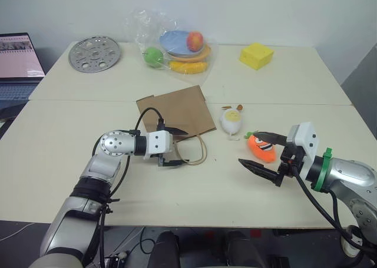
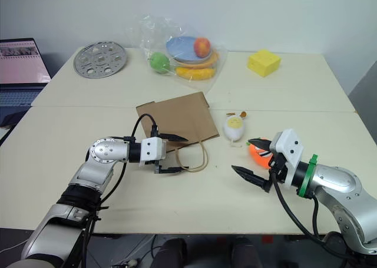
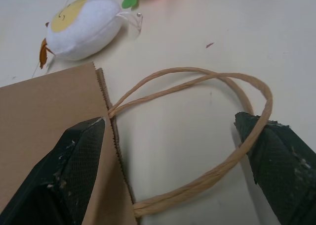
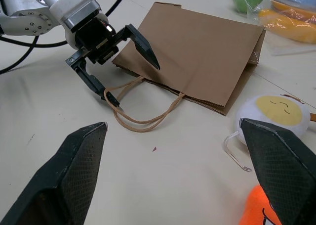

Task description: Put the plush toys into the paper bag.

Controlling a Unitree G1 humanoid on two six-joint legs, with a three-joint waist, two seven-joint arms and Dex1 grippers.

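**Both grippers wide open at the bag and the carrot**

The left gripper is spread wide and holds nothing; one finger lies over the flat bag, near its mouth edge, and the other is by the handles. Right of the bag lies the egg. Just beside it lies the carrot, below the fully parted, empty fingers of the right gripper.

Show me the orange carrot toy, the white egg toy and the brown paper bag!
orange carrot plush toy [image 1: 263, 148], left eye view, its face.
white egg plush toy [image 1: 231, 122], left eye view, its middle.
brown paper bag [image 1: 177, 110], left eye view, its flat side.
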